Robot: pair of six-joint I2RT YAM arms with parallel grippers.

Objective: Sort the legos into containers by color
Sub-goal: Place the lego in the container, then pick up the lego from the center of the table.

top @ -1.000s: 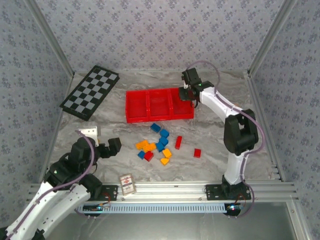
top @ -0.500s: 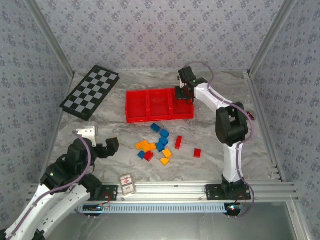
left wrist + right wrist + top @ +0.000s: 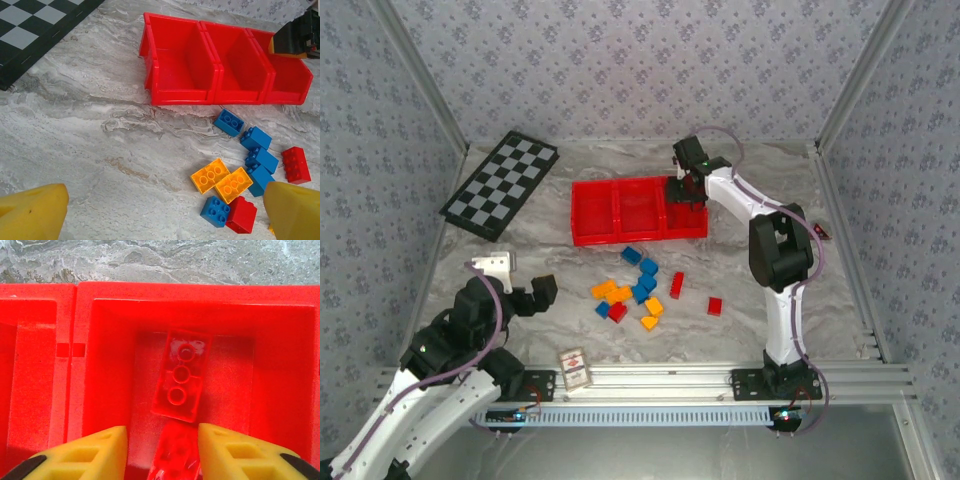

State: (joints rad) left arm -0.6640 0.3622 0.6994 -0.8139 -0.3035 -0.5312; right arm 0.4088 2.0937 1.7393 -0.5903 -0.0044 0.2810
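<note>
Hovering spread, right gripper (image 3: 162, 434) straddles a red lego (image 3: 175, 455) over the right compartment (image 3: 280, 365)

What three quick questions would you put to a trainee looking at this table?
1. True or false: in the top view, the checkered board lies to the right of the red tray.
2. Which compartment of the tray does the right tool hang over? A) left B) middle C) right
3. Fill in: the brick lying flat in that compartment is ____ in colour.

Key: 1 false, the board lies to the tray's left; 2 C; 3 red.
</note>
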